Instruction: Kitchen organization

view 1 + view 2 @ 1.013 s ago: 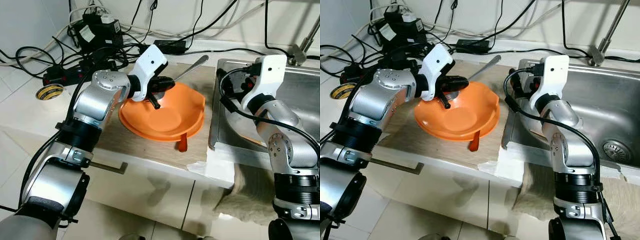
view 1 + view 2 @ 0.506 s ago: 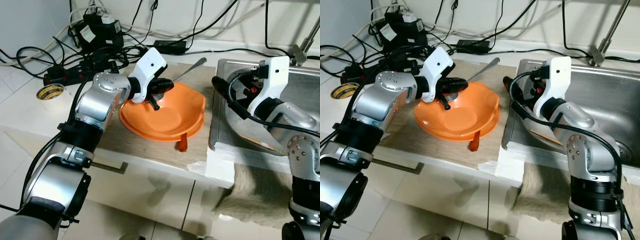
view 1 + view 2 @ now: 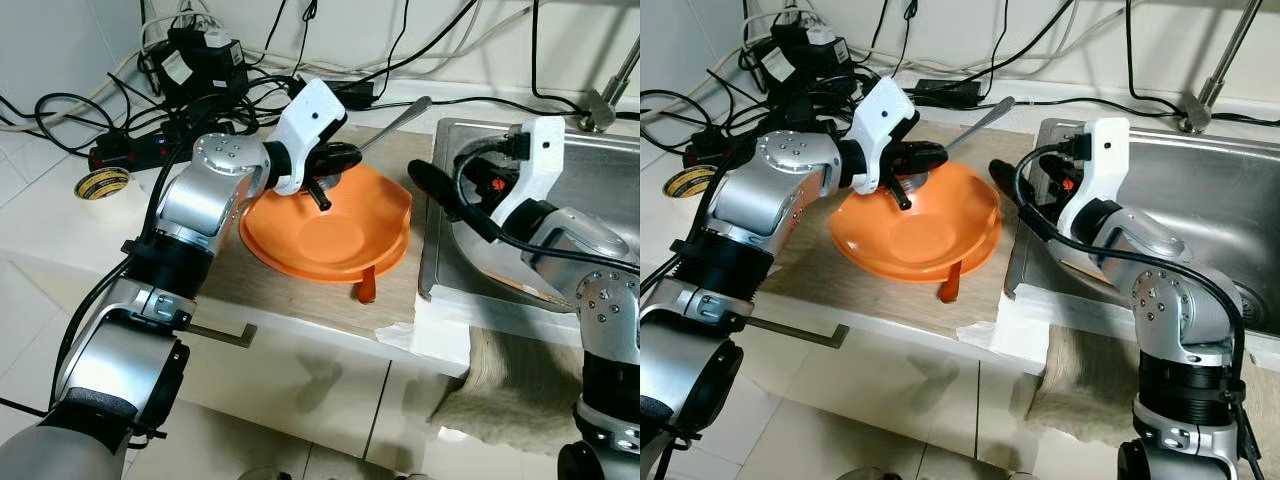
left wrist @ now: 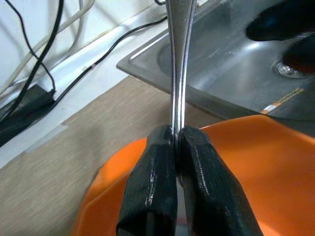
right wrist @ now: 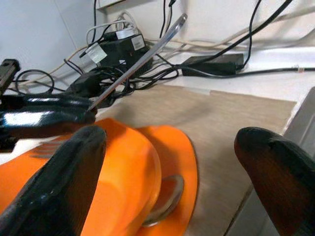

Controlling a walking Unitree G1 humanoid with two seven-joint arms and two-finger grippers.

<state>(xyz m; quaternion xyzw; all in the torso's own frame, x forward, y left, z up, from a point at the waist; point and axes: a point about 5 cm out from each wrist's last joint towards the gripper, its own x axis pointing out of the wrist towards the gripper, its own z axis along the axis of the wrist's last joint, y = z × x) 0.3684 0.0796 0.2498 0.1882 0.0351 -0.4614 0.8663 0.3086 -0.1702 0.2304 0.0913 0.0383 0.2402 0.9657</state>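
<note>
Left eye view, from left to right: 1 roll of yellow-and-black tape (image 3: 99, 183) lies flat on the white countertop (image 3: 50, 225), with a tangle of black cables and power adapters (image 3: 190, 75) behind it against the wall. 1 beige wood-grain mat (image 3: 290, 290) covers the counter next to the sink. On the mat sits 1 shallow orange plastic bowl (image 3: 335, 235), tilted, stacked on another orange dish, with 1 orange utensil handle (image 3: 366, 288) protruding from under its near rim.

Left gripper (image 3: 325, 172) is over the far left rim of the bowl. Its 2 black fingers (image 4: 152, 191) are pressed together on 1 long silver metal utensil handle (image 3: 395, 123), which slopes up and away toward the sink. The left wrist view confirms the handle is clamped between both pads. The right wrist view shows fork tines at the clamped end and 1 silver spoon bowl (image 5: 165, 199) lying under the orange bowl's rim.

Right gripper (image 3: 1012, 195) hangs above the gap between the bowl and 1 stainless steel sink (image 3: 590, 190), just beside the bowl's right rim. Its 2 fingers (image 5: 74, 177) are spread wide apart and hold nothing. 1 white cloth (image 3: 430, 335) lies under the sink's front edge.
</note>
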